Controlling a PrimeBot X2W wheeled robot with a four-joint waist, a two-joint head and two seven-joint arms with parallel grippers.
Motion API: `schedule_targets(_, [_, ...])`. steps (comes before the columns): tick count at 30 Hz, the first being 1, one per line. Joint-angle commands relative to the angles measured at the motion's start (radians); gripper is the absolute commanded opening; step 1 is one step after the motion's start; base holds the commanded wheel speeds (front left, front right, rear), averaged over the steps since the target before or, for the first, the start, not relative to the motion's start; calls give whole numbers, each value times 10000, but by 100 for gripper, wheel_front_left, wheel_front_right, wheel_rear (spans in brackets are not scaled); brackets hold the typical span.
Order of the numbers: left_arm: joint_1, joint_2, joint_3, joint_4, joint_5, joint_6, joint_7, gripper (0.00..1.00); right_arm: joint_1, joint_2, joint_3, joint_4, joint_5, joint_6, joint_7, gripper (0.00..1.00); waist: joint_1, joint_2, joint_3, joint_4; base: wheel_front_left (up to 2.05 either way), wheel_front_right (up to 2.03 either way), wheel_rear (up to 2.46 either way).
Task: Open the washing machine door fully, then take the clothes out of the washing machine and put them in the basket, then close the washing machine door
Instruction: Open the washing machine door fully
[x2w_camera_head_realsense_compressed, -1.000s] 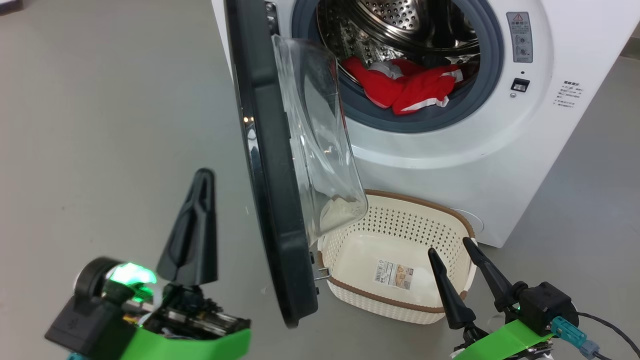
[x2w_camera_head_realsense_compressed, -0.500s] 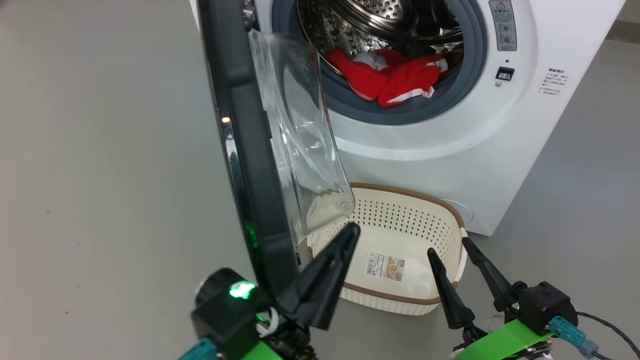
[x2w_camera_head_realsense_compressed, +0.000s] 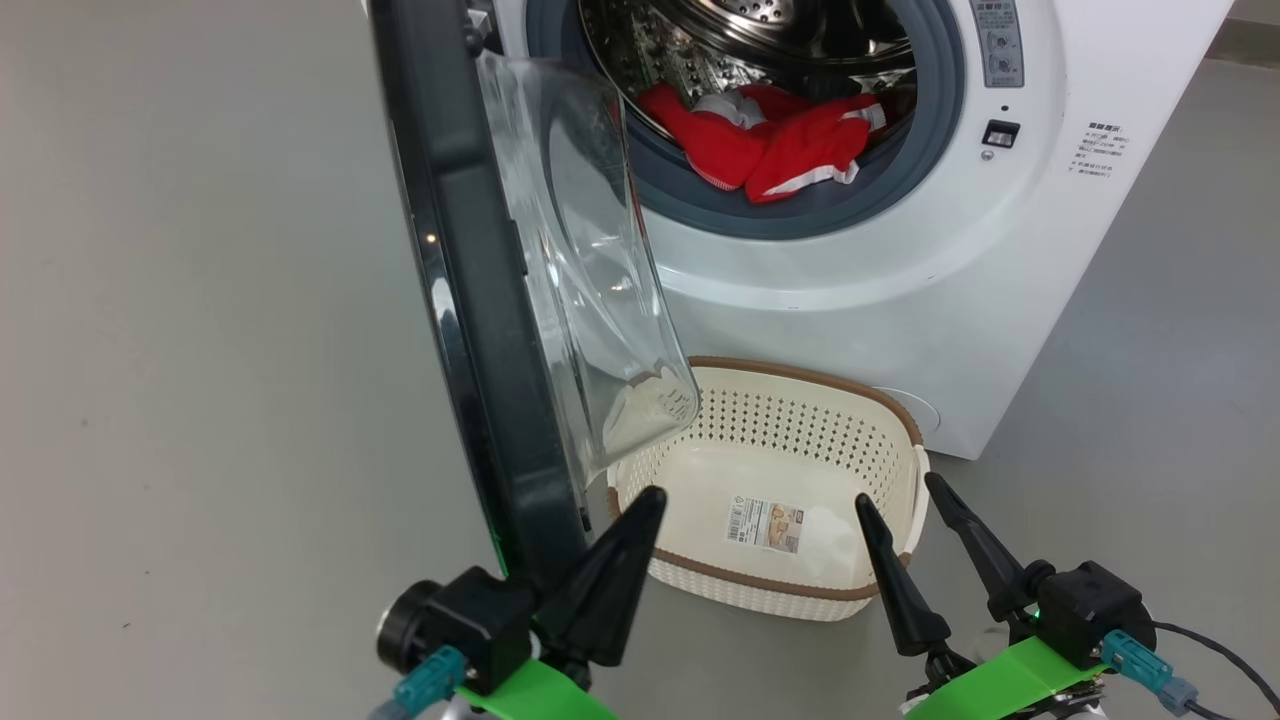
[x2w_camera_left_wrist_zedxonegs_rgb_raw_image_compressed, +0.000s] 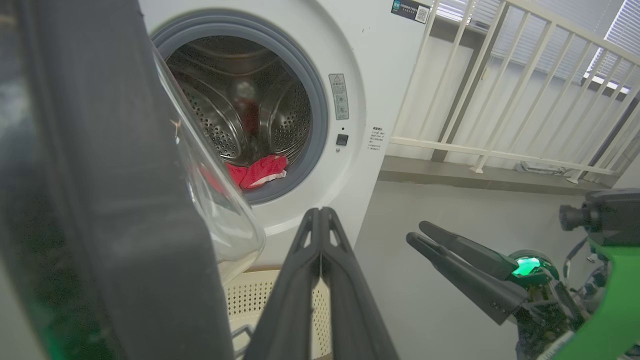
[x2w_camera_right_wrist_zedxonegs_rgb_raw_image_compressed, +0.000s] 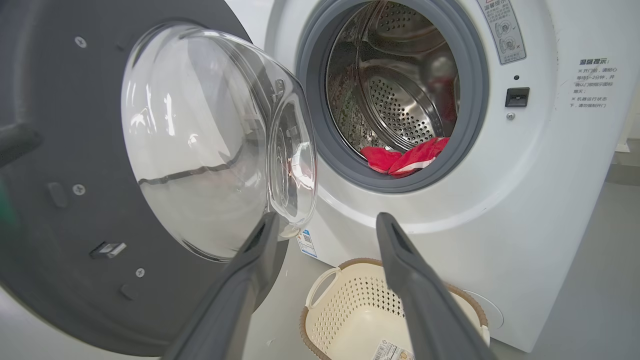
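door (x2w_camera_head_realsense_compressed: 470, 300) top cropped, basket (x2w_camera_head_realsense_compressed: 800, 440) corner hidden

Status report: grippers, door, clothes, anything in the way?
Left gripper shut, empty, beside the door. Right gripper open, empty, near the basket. Door open, clothes in the drum. Door's glass bowl overhangs basket's left end.

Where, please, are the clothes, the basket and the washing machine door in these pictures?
the clothes (x2w_camera_head_realsense_compressed: 770, 150): head view, middle of the red fabric.
the basket (x2w_camera_head_realsense_compressed: 800, 425): head view, perforated back wall.
the washing machine door (x2w_camera_head_realsense_compressed: 480, 300): head view, black rim.
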Motion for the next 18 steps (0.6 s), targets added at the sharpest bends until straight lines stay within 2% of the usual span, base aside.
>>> schedule_targets(1, [-370, 154, 483, -19, 118, 167, -55, 0, -396, 16, 223, -252, 193, 62, -65, 100, 0, 0, -7, 2, 0, 0, 0])
schedule_targets(18, [-383, 439, 1472, 760, -258, 792, -378, 0, -239, 16, 145, -265, 340, 62, -65, 100, 0, 0, -243, 354, 0, 0, 0])
